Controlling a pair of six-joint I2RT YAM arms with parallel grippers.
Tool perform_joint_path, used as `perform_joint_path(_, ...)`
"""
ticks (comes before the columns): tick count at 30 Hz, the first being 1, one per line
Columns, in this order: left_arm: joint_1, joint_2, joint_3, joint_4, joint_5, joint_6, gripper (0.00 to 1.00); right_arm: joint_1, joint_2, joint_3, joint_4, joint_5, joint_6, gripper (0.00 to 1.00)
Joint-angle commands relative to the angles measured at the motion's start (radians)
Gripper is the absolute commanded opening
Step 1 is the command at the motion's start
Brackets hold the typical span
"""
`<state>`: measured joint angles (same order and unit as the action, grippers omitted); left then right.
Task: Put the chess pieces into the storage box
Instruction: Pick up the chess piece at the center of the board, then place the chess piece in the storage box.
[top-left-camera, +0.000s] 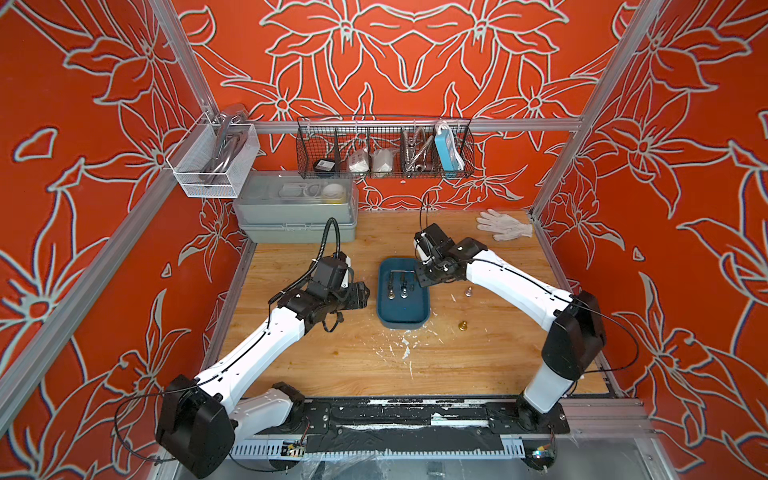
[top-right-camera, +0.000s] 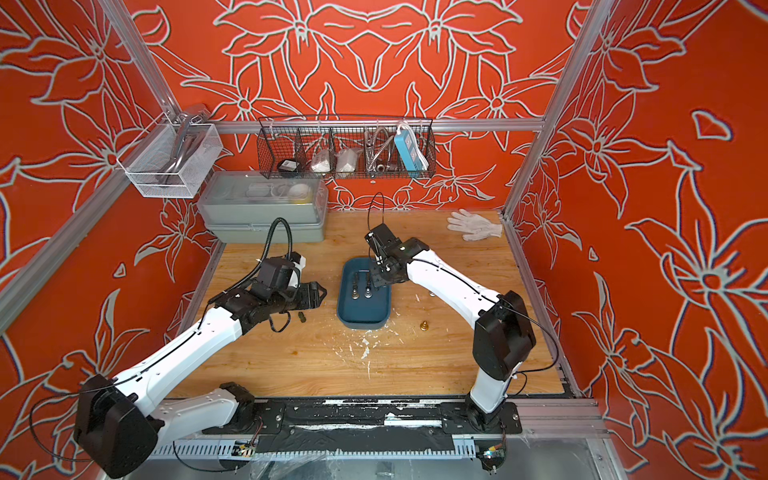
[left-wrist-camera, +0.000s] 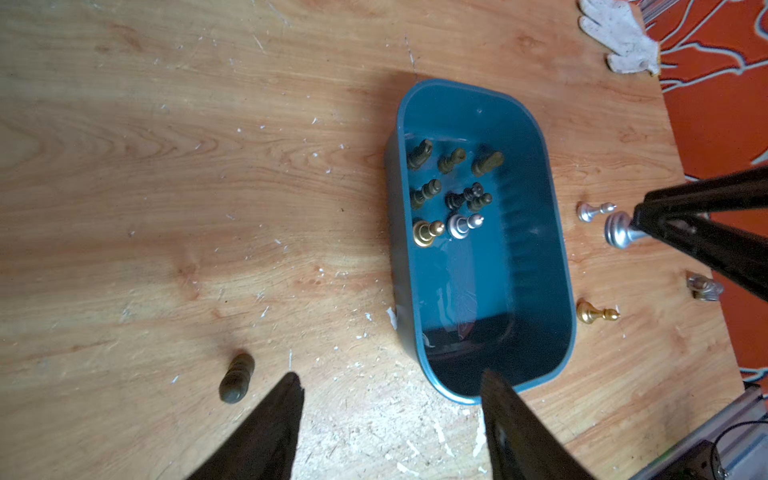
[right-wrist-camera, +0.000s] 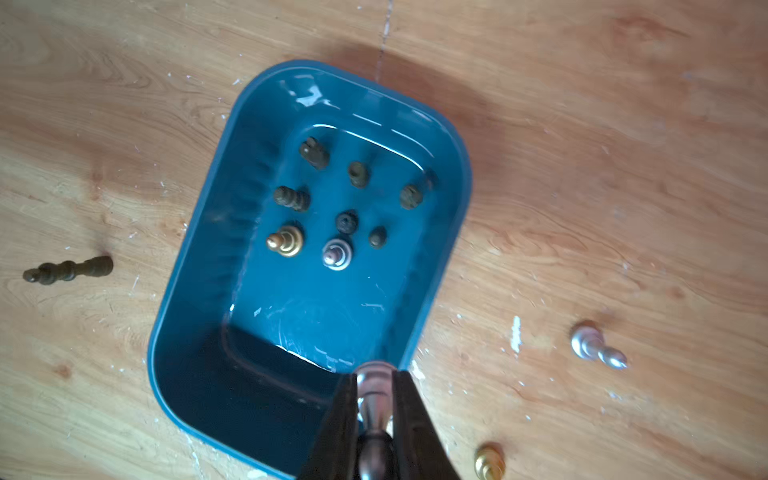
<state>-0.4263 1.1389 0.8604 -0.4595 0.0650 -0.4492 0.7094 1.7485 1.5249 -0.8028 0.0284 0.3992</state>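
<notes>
While the right gripper (right-wrist-camera: 375, 376) is clamped on the stem of a silver chess piece (right-wrist-camera: 371, 399), base pointing away from the jaws, it hovers at the right-hand rim of the teal storage box (right-wrist-camera: 316, 303). That grip probably lets the piece go in base first. The box sits near the middle of the wooden table (top-left-camera: 332, 365).

Eight pieces (right-wrist-camera: 347, 222) stand upright inside, grouped toward the box's far end: six dark, one gold, one silver. The near end is bare.

The left gripper (left-wrist-camera: 390, 376) is just left of the box, jaws wide apart and empty. A dark piece (left-wrist-camera: 237, 378) stands upright on the table close beside it, probably its next target. To the right of the box, a loose silver piece (top-left-camera: 468, 291) and a gold piece (top-left-camera: 462, 326) stand on the table.

In both top views the right gripper hides the held piece. In the left wrist view a small greyish object (left-wrist-camera: 702, 286) beside the right gripper is too blurred to name.
</notes>
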Motion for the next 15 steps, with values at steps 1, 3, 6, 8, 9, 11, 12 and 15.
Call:
perform_joint_path(1,0.003,-0.010,-0.001,-0.037,-0.033,-0.001,0.68,0.013,0.086,0.032,-0.003,0.000,-0.006,0.15)
perform_joint_path(3,0.003,-0.008,-0.003,-0.042,-0.034,0.000,0.68,0.018,0.131,0.057,-0.011,-0.005,-0.012,0.15)
perform_joint_path(6,0.003,-0.002,-0.003,-0.046,-0.036,0.004,0.68,0.021,0.193,0.077,-0.007,-0.005,-0.017,0.15)
perform_joint_path(8,0.003,-0.001,-0.005,-0.048,-0.036,0.004,0.68,0.025,0.221,0.086,-0.006,-0.003,-0.016,0.14)
perform_joint_path(9,0.003,0.000,-0.007,-0.047,-0.036,0.003,0.68,0.024,0.232,0.087,-0.002,0.003,-0.014,0.14)
perform_joint_path(11,0.003,0.003,-0.006,-0.047,-0.033,0.006,0.68,0.024,0.250,0.087,0.005,0.006,-0.013,0.14)
perform_joint_path(12,0.003,0.002,-0.006,-0.045,-0.031,0.007,0.68,0.025,0.261,0.088,0.003,0.012,-0.013,0.14)
perform_joint_path(15,0.002,-0.002,-0.009,-0.040,-0.033,0.009,0.68,0.025,0.282,0.086,0.008,0.020,-0.013,0.14)
